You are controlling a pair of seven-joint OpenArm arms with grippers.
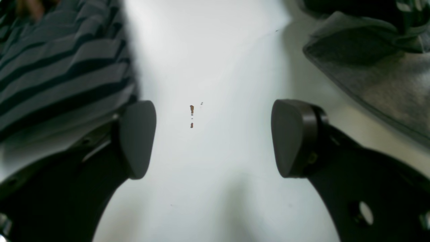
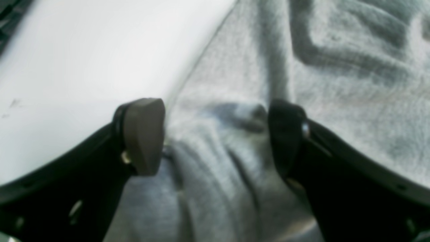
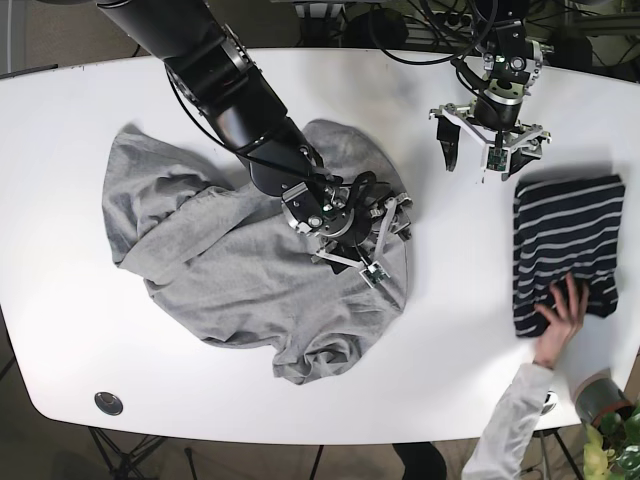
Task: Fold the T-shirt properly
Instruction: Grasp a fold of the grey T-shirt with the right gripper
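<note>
A grey T-shirt (image 3: 230, 250) lies crumpled and spread over the left and middle of the white table (image 3: 450, 330). My right gripper (image 3: 365, 240) is low over the shirt's right part. In the right wrist view this gripper (image 2: 215, 134) stands open, and a raised ridge of the grey T-shirt (image 2: 218, 158) lies between its fingers. My left gripper (image 3: 487, 158) hangs open above bare table at the back right. In the left wrist view my left gripper (image 1: 215, 137) holds nothing, with an edge of the grey T-shirt (image 1: 379, 80) at the upper right.
A folded dark striped shirt (image 3: 565, 245) lies at the table's right edge, with a person's hand (image 3: 558, 318) resting on it. That striped shirt (image 1: 60, 67) fills the left wrist view's upper left. A potted plant (image 3: 605, 410) stands off the front right corner.
</note>
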